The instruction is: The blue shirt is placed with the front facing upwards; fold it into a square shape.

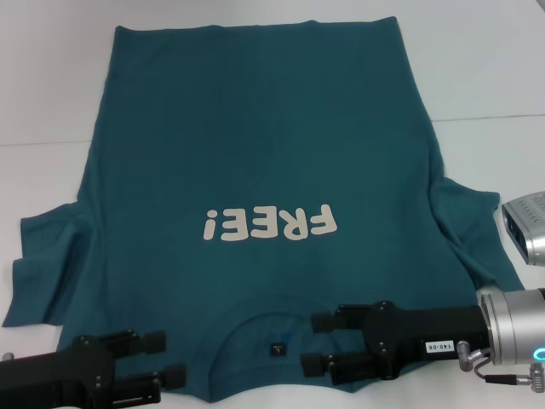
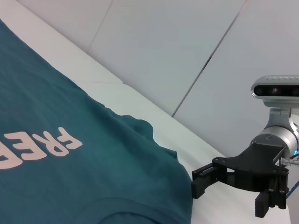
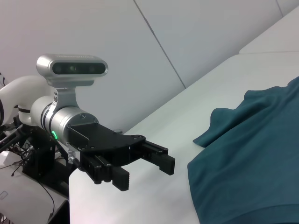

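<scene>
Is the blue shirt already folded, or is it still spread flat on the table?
Spread flat, not folded. The blue shirt lies open with both sleeves out to the sides and the white lettering fully showing. No edge is turned over.

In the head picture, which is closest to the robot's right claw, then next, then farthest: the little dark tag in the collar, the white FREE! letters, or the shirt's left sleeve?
From the right gripper, on the dark teal-blue cotton T-shirt:
1. Small dark collar tag, just beside it toward the left.
2. White "FREE!" lettering, farther up the shirt front.
3. Left short sleeve, far across on the left edge.
</scene>
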